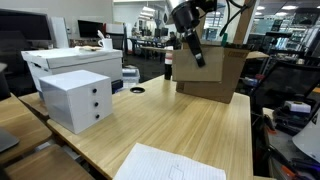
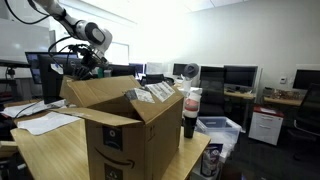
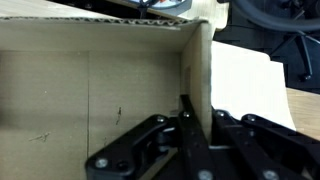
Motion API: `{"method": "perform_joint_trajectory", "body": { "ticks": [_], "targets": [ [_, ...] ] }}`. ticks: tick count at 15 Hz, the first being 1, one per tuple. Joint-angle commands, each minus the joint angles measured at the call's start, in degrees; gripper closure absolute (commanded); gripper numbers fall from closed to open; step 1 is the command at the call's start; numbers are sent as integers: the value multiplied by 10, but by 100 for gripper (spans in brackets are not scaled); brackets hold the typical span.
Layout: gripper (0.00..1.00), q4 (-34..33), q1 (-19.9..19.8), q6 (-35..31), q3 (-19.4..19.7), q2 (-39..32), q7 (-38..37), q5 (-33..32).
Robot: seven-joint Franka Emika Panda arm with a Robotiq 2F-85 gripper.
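Cardboard is the material in hand: a brown shipping box (image 1: pixel 212 78) stands open on the wooden table (image 1: pixel 185 130), and the gripper (image 3: pixel 198 118) holds a smaller open box beside it. The wrist view shows the two fingers (image 3: pixel 150 135) drawn together on a side wall of the smaller box (image 3: pixel 197 60), with the thin board pinched between them and the box's inner wall (image 3: pixel 90 90) to one side. In both exterior views the gripper (image 2: pixel 78 68) holds the smaller box by its side wall, and the arm comes down from above. Labels are stuck on the shipping box's flaps. A dark bottle (image 2: pixel 190 112) stands just beside one wall, and a white drawer unit (image 1: pixel 75 100) sits well apart on the table. Risks, as judged: the hold is on a narrow strip of thin board, so a sideways pull could crease or tear the wall, or let it slip out of the pinch. A sideways move could push or tilt the shipping box, because nothing holds it down. A shifted box could knock the bottle over.
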State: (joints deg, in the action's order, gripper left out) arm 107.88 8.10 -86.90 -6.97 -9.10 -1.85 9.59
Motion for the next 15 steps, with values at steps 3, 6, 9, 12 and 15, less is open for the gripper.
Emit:
{"method": "perform_joint_trajectory", "body": {
  "ticks": [3, 6, 9, 12, 15],
  "targets": [
    [97, 44, 8, -115, -8, 15, -19, 25],
    [97, 63, 12, -161, -9, 19, -36, 11],
    [97, 81, 20, -196, -9, 23, -89, -16],
    [97, 95, 28, -222, -11, 27, -146, -29],
    [97, 104, 37, -241, -16, 25, -187, -23]
  ]
}}
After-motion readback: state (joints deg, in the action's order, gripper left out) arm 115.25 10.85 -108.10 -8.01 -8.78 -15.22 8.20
